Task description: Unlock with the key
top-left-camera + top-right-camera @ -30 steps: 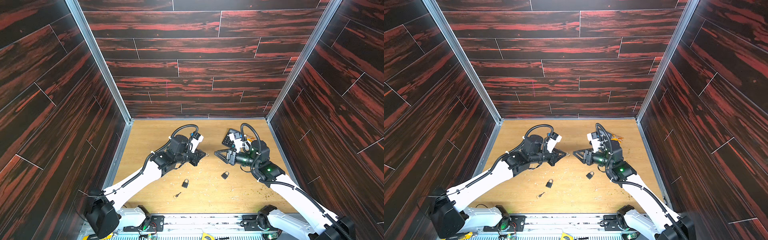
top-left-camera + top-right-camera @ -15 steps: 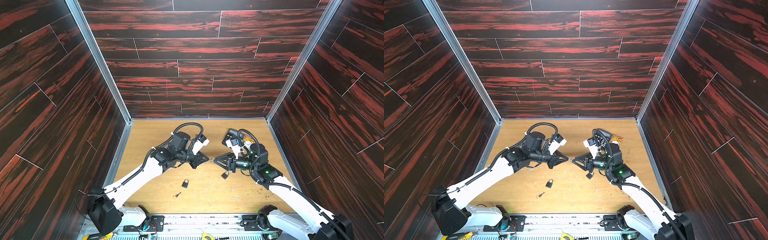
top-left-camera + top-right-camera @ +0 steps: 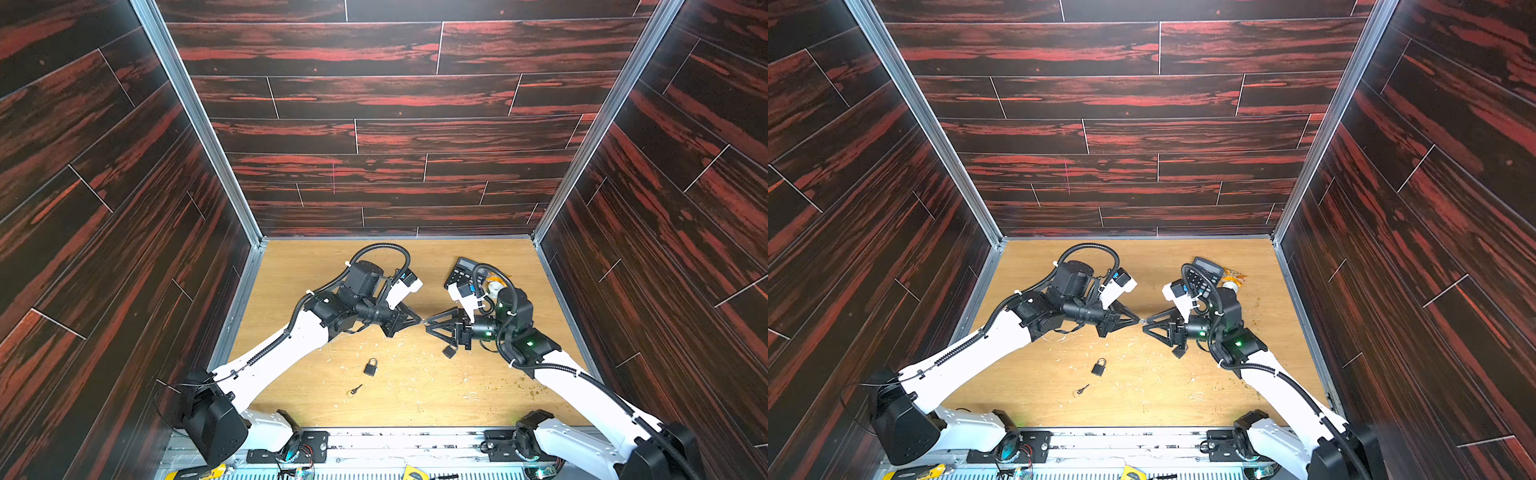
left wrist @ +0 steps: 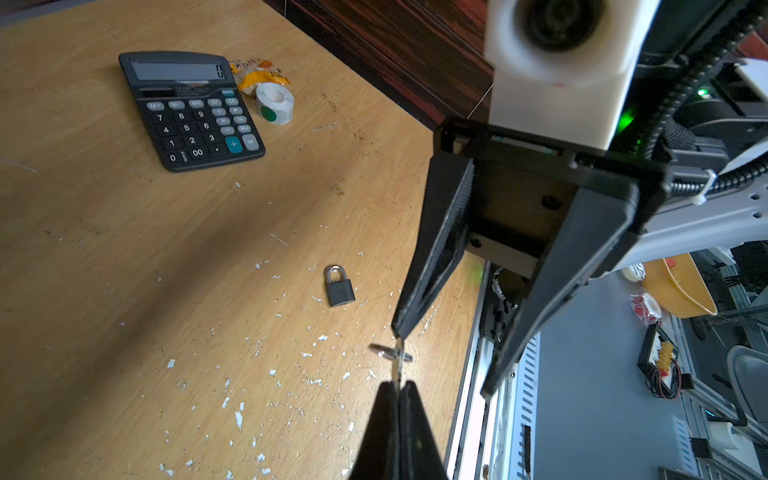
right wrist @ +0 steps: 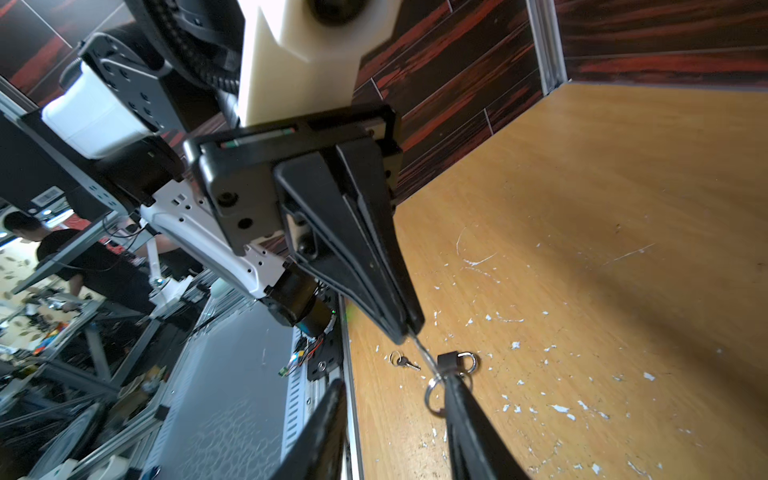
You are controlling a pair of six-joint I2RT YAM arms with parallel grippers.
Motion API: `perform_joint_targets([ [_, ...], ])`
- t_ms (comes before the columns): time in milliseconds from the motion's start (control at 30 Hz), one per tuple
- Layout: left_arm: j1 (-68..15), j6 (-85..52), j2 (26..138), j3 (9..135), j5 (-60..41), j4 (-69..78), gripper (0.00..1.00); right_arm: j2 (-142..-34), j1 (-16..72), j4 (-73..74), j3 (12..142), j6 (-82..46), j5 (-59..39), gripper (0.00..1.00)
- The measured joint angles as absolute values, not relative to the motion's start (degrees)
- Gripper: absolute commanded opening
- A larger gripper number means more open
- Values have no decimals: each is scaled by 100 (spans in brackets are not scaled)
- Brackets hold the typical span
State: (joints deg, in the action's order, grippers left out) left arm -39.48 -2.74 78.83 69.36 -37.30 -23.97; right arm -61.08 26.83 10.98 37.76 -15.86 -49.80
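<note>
Black L gripper (image 4: 397, 388): fingers pressed together, pinching key (image 4: 394, 358) above table (image 3: 415, 399).
R gripper (image 4: 446, 357): jaws partway apart, one fingertip (image 4: 405, 320) against key.
Pose: both reached in high above table, tips nose-to-nose mid-table.
Around: padlock (image 4: 338, 286) lay under R gripper; 2nd padlock (image 3: 371, 367), spare key (image 3: 355, 390) nearer front; calculator (image 4: 187, 108), tape roll (image 4: 275, 102) at back.

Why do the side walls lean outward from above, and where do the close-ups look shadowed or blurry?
In both top views the wide lens splays the side walls apart; the table is brightly lit. In the left wrist view a soft shadow crosses the table, the calculator is sharp, the held key slightly soft. In the right wrist view the workshop is hazy.
</note>
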Motion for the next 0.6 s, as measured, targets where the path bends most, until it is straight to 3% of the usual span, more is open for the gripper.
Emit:
perform_joint_targets([
  [600, -3948, -242, 7959, 7063, -3909, -2451, 0, -6501, 2681, 1059, 3990, -1426, -5216, 20],
])
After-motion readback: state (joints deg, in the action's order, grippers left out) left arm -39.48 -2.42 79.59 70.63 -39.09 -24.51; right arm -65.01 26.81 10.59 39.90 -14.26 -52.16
